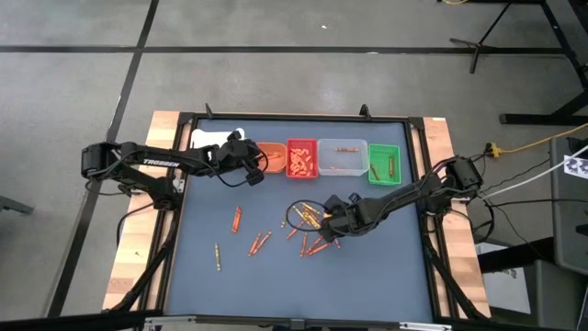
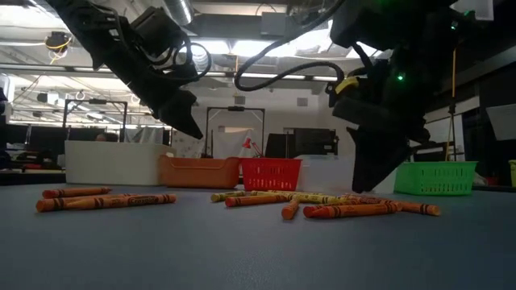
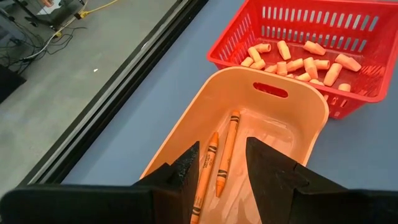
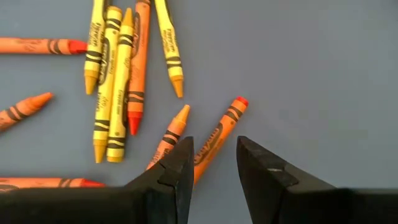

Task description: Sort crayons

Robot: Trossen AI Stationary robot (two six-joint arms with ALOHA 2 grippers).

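**A:** While the left gripper [image 3: 221,171] hangs above the orange bin [image 3: 186,118], are its fingers holding anything?

**B:** No. The fingers are apart and empty, and between them you look down on two orange crayons [image 3: 219,155] lying side by side on the bin's floor. Just beside that bin stands the red basket [image 3: 227,46], with a heap of short orange foam plugs inside.

**A:** And the right gripper [image 4: 214,168]?

**B:** It is low over the blue surface [image 1: 386,267], near the middle of the scattered crayons [image 1: 308,230]. Its fingers are also apart, gripping nothing. A red-orange crayon [image 4: 221,134] lies slanted in front of the gap, with another orange one [image 4: 169,135] just beside it.

**A:** Where is the rest?

**B:** A cluster of yellow crayons [image 4: 109,81] lies packed together a little farther off from those fingers, with an orange one among them. More loose crayons are spread toward the left arm's side of the surface, a few well apart from the others [image 1: 237,219]. Along the far edge runs the row of bins: a white one [image 1: 216,140], orange [image 1: 272,156], red [image 1: 301,158], a clear one [image 1: 343,156] and a green basket [image 1: 385,162]. The clear and green ones each hold a few crayons.
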